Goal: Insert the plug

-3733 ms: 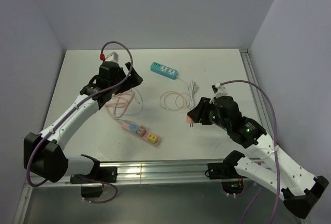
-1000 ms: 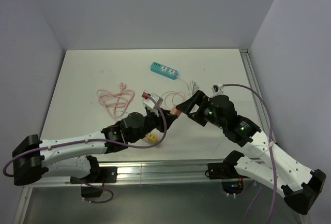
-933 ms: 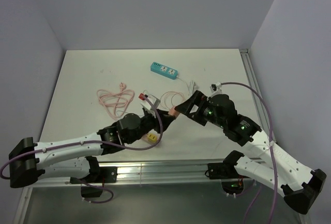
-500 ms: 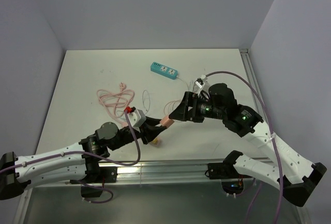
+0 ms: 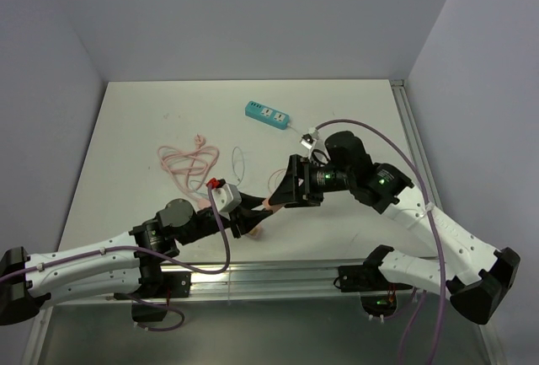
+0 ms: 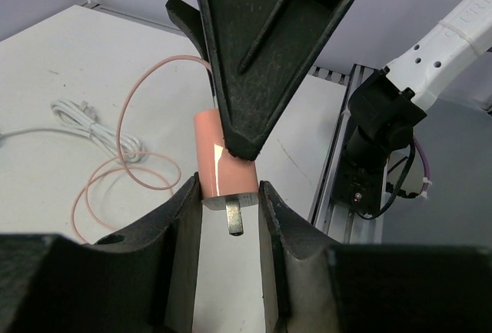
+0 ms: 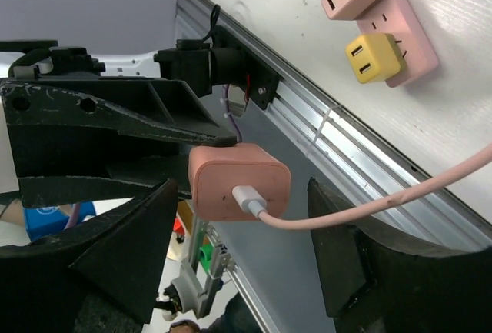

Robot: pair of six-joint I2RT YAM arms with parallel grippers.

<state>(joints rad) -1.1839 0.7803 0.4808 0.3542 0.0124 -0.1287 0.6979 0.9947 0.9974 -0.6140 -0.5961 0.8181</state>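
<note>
The left claw (image 6: 231, 218) is clamped on the pink plug (image 6: 223, 156). Its two fingers pinch the lower end, and one metal prong pokes down between them. The right claw (image 7: 242, 188) straddles the same plug with its jaws apart. In the left wrist view one of its black fingers lies against the plug's upper face, while its own wrist view shows a sliver of gap on the right side. A pink cable (image 7: 400, 194) leaves the plug's back and trails off to the right.

The plug hangs in the air over the near middle of the table (image 5: 135, 129), well above the pink power strip (image 7: 384, 25). That strip lies flat, with a yellow adapter (image 7: 373, 58) seated in it.

A second ago the two claws met farther away and more to the right. Both have since carried the plug nearer and leftward, the right arm reaching farther left to follow. Nearly four seconds ago the right claw held the plug alone at right-centre, while the left arm was far off over the pink cord (image 5: 187, 161) at the far left. The cable's loops have been dragged left since then. The teal power strip (image 5: 268, 115) has not moved from the far side.
</note>
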